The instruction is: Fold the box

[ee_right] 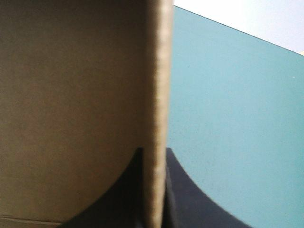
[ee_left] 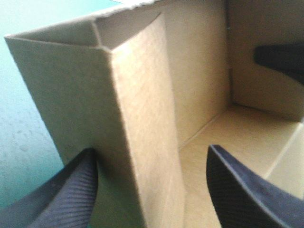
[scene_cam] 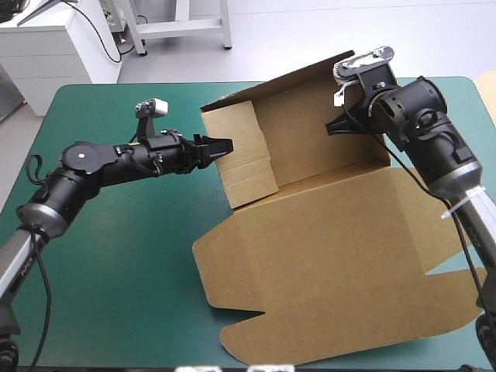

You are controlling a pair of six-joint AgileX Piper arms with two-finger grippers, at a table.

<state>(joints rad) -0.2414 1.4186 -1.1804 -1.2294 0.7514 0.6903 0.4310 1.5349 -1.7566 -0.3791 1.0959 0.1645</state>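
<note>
The brown box [scene_cam: 333,240] lies mid-table, its back wall [scene_cam: 310,116] and left wall [scene_cam: 244,155] raised and its wide lid flat toward the front edge. My left gripper [scene_cam: 221,146] is open and straddles the left wall's upper corner. In the left wrist view [ee_left: 151,149] one finger [ee_left: 71,190] stands outside that wall and the other [ee_left: 247,190] inside the tray. My right gripper [scene_cam: 339,124] is at the right wall. The right wrist view shows it [ee_right: 154,154] shut on that board's edge [ee_right: 159,95].
Bare teal-green cover [scene_cam: 116,256] stretches left and front-left of the box. The flat lid reaches close to the table's front and right edges. The right gripper [ee_left: 280,59] also shows in the left wrist view, at the far wall.
</note>
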